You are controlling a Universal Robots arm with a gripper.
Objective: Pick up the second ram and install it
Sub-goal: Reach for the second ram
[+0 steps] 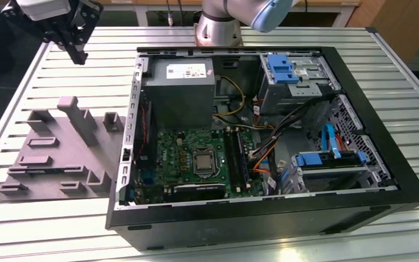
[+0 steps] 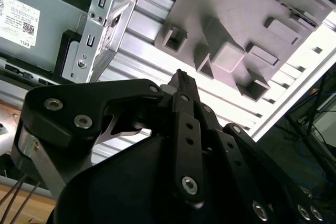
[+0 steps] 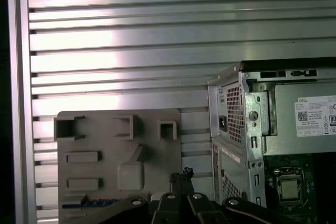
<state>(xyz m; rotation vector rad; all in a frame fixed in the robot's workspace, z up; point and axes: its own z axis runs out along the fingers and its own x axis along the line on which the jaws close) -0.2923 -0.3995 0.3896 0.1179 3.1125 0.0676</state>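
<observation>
The second ram [image 3: 86, 202] is a thin dark strip standing on its long edge in a groove at one edge of the grey fixture block [image 3: 118, 145]. In the exterior view it is a dark line [image 1: 31, 170] on the fixture block [image 1: 60, 150], at the exterior view's left. My gripper [image 1: 79, 56] hangs high over the table's far left corner, well away from the ram. Its fingers meet at the tip with nothing between them, as both wrist views show [image 2: 181, 77] [image 3: 187, 173].
An open computer case [image 1: 355, 109] lies at the exterior view's right of the fixture. Inside are a power supply [image 1: 178, 87], the motherboard with its processor socket [image 1: 202, 161], long black memory slots [image 1: 237, 155], cables and drive cages. Slatted aluminium table [image 1: 71, 218] lies around both.
</observation>
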